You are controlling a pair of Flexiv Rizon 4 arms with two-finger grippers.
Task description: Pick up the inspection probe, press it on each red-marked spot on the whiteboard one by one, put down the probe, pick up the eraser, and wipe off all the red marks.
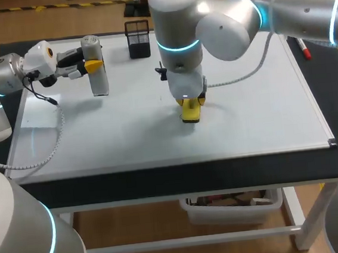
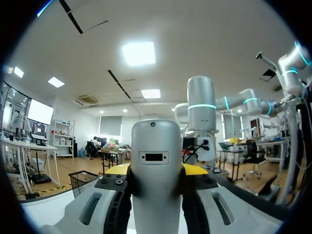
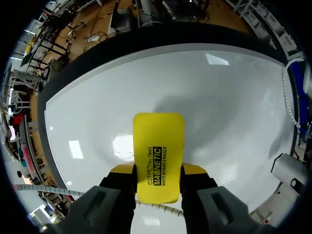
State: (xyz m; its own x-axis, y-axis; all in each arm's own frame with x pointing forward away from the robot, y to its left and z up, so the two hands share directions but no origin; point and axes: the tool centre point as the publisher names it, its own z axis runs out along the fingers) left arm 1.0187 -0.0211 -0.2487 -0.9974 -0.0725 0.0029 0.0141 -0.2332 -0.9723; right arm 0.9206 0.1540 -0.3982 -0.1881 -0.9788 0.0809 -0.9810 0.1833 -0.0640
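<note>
The inspection probe [image 1: 95,62], a grey upright cylinder with a rounded top, stands over the left rear part of the whiteboard [image 1: 251,112], and the left fingers [image 1: 93,66] pinch it from both sides about halfway up. Whether its lower end touches the board cannot be told. In the left wrist view the probe [image 2: 156,146] fills the gap between the left fingers [image 2: 118,169], with a yellow tip pressed against each flank. The yellow eraser [image 1: 191,115] is near the middle of the whiteboard, held low over the white surface by the right fingers [image 1: 186,103], which come straight down on it from above. In the right wrist view the eraser [image 3: 158,146] sticks out ahead of the right fingers [image 3: 122,169], clamped between them on its two long edges, with the whiteboard [image 3: 229,97] spread out beyond it. Probe and eraser are well apart. A black mesh pen cup [image 1: 138,38] sits at the board's rear edge, between the two arms. A red marker [image 1: 303,49] lies on the dark desk [image 1: 180,181] just off the board's right side.
</note>
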